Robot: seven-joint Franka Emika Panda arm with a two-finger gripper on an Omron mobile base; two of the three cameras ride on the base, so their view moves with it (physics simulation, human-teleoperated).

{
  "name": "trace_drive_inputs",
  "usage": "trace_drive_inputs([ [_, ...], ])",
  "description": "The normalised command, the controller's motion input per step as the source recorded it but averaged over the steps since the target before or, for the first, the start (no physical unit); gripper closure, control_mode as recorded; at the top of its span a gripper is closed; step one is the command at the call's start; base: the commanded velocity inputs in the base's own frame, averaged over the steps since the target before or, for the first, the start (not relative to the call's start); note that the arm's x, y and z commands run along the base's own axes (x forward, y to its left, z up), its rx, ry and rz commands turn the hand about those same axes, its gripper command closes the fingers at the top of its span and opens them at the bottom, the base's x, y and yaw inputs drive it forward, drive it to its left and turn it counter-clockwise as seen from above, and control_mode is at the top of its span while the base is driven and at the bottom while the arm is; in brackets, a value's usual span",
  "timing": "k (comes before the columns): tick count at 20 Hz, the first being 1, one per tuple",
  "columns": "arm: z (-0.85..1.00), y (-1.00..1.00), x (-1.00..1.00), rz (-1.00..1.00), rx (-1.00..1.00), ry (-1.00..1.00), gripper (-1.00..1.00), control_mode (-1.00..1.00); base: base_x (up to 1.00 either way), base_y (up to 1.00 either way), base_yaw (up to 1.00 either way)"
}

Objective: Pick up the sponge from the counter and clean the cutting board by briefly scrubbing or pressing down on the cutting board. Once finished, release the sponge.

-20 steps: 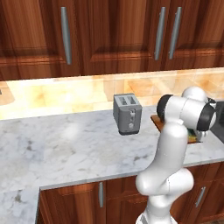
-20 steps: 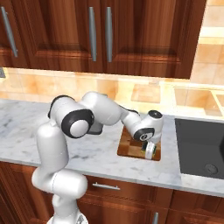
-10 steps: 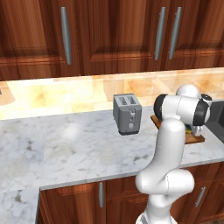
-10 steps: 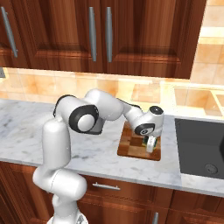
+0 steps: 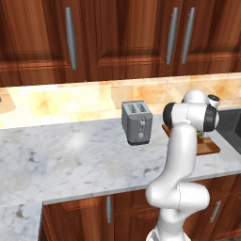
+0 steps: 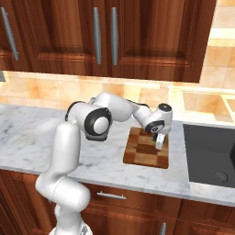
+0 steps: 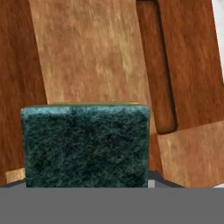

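Evidently the pickup was done: the hand (image 6: 158,140) gripped the sponge (image 7: 85,146), held low over the cutting board (image 6: 146,155) on the worktop (image 6: 27,137). Contact could not be confirmed. Scrubbing, if unfinished, and the release remained.

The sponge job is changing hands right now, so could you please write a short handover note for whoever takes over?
Gripper: shut on the sponge, low over the cutting board.
Cutting board: on the counter between the toaster and the sink.
Done: sponge picked up and brought over the board.
Unclear: whether the sponge is pressing on the wood.
Left: a brief scrub or press, then release the sponge.
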Motion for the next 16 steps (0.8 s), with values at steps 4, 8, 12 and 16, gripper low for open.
trace_drive_inputs([
  [4, 0.0, 0.0, 0.75, 0.0, 0.0, 0.0, 1.0, -1.0, 0.0, 0.0, 0.0],
  [8, 0.0, 0.0, 0.65, 0.0, 0.0, 0.0, 1.0, -1.0, 0.0, 0.0, 0.0],
  [12, -0.06, 0.06, 0.29, 0.0, 0.0, 0.0, 1.0, -1.0, 0.0, 0.0, 0.0],
  [16, -0.14, 0.18, -0.02, 0.0, 0.0, 0.0, 1.0, -1.0, 0.0, 0.0, 0.0],
])
